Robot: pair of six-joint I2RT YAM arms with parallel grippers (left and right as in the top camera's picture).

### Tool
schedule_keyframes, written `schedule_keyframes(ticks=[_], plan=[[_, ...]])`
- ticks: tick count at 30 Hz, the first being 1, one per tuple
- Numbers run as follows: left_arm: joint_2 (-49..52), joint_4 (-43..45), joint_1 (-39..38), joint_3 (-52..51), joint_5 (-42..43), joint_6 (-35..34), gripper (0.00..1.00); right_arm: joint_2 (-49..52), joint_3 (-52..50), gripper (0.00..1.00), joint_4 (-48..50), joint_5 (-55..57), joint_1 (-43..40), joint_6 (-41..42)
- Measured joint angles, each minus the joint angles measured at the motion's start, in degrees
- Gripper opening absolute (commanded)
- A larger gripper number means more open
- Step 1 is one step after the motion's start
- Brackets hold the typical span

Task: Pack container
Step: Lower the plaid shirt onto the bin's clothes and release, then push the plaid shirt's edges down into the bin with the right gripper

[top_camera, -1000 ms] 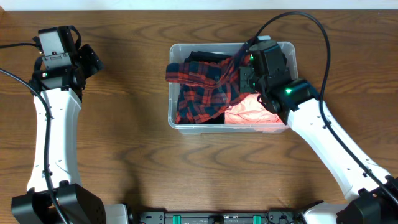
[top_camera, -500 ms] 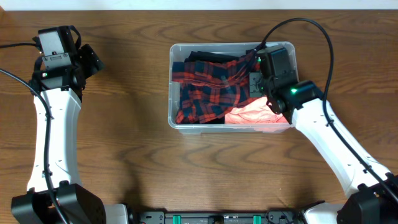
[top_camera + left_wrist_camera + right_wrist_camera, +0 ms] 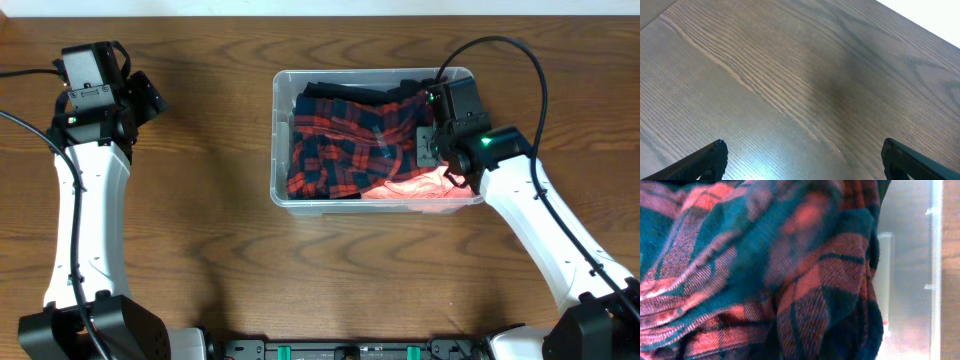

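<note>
A clear plastic container [image 3: 277, 140] with rounded corners is pictured at the far centre of the table [image 3: 200, 220], filled by a red-and-navy plaid shirt [image 3: 345, 145] over a pink garment [image 3: 415, 186]. The right gripper [image 3: 428, 125] is clamped on the plaid shirt at the right end. Only its wrist view shows the container's ribbed wall up close. The left gripper [image 3: 805, 160] is held wide apart over wood.
</note>
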Motion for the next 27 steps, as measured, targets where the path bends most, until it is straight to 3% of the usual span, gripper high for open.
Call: schedule_keyframes(ticks=[3, 7, 9, 20, 23, 24, 27], plan=[[0.0, 0.0, 0.0, 0.0, 0.0, 0.0, 0.98, 0.0, 0.0, 0.61, -3.15, -0.44, -0.04, -0.04], [0.0, 0.0, 0.0, 0.0, 0.0, 0.0, 0.98, 0.0, -0.04, 0.84, -5.7, -0.11, -0.11, -0.5], [0.0, 0.0, 0.0, 0.0, 0.0, 0.0, 0.98, 0.0, -0.04, 0.87, -5.38, 0.24, -0.15, -1.36], [0.0, 0.0, 0.0, 0.0, 0.0, 0.0, 0.98, -1.33, 3.37, 0.89, -0.44, 0.24, -0.13, -8.92], [0.0, 0.0, 0.0, 0.0, 0.0, 0.0, 0.98, -3.37, 5.66, 0.83, 2.19, 0.2, -0.13, -9.99], [0.0, 0.0, 0.0, 0.0, 0.0, 0.0, 0.98, -4.04, 6.12, 0.75, 2.95, 0.2, -0.13, -10.21], [0.0, 0.0, 0.0, 0.0, 0.0, 0.02, 0.98, -5.49, 6.84, 0.25, 4.33, 0.26, -0.13, -11.1]])
